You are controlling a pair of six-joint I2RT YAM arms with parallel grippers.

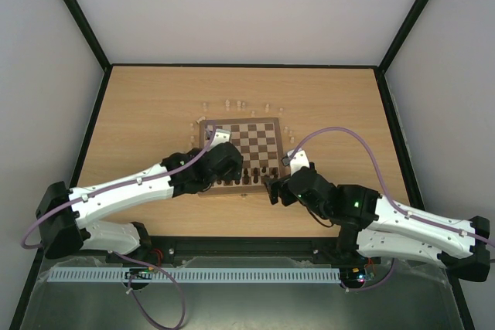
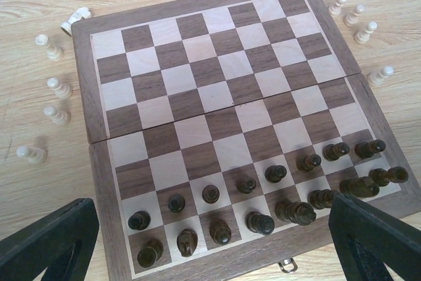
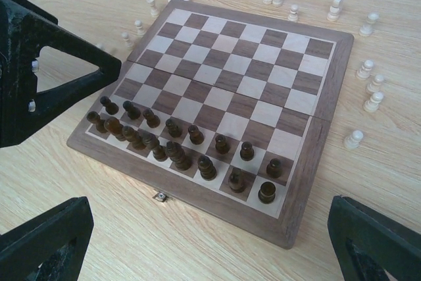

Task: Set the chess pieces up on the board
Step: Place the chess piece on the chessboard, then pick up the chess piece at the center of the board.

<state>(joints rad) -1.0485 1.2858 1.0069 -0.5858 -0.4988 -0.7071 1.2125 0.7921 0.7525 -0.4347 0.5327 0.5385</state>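
Note:
The board [image 1: 241, 138] lies open at the table's middle. Dark brown chess pieces [image 2: 263, 218] fill its two near rows [image 3: 176, 151]. Pale cream chess pieces [image 2: 56, 87] stand scattered on the table beside and beyond the board [image 3: 368, 87], and one [image 2: 75, 19] lies on its side. My left gripper [image 1: 230, 169] hovers open over the board's near left part [image 2: 210, 228], holding nothing. Off the board's near right corner, my right gripper [image 1: 273, 189] is also open and empty [image 3: 210, 228].
A small metal clasp [image 3: 158, 196] sticks out from the board's near edge. The left gripper's black fingers [image 3: 39, 77] reach into the right wrist view at the left. Black frame posts and pale walls enclose the table [image 1: 139, 106].

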